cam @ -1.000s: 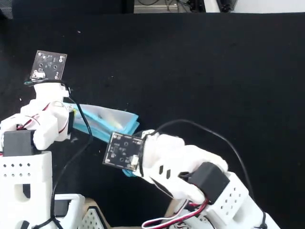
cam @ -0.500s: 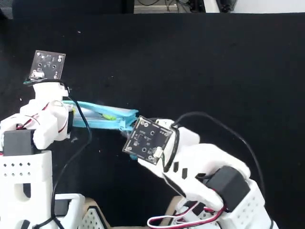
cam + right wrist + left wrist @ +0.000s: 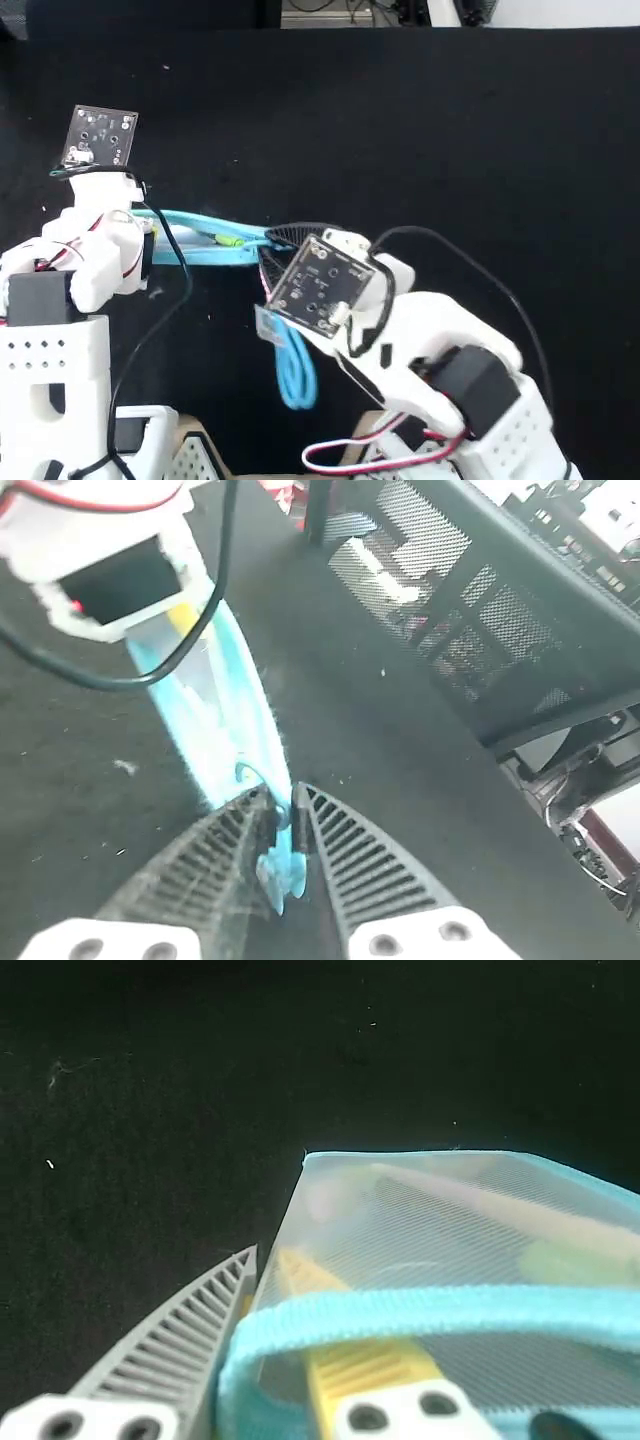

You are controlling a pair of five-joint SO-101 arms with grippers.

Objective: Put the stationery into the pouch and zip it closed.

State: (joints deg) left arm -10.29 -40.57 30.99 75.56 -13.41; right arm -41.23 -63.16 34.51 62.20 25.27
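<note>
Black-covered table (image 3: 460, 140), dark mesh rack (image 3: 470, 600) in the room beyond; teal pouch (image 3: 205, 245) stretched edge-up between the arms, left gripper (image 3: 268, 1260) clamped on one end, right gripper (image 3: 283, 800) pinching the zipper pull (image 3: 280, 865) at the other.

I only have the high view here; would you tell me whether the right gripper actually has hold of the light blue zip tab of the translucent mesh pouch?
Observer: Yes. The right wrist view shows the right gripper pinched shut on the zip tab.
Operator: Thank you. Where does the left gripper grasp?
Observer: The left gripper clamps the pouch at its blue-trimmed end.
Operator: Is any stationery inside?
Observer: A pale pen-like stick shows through the mesh.
</note>
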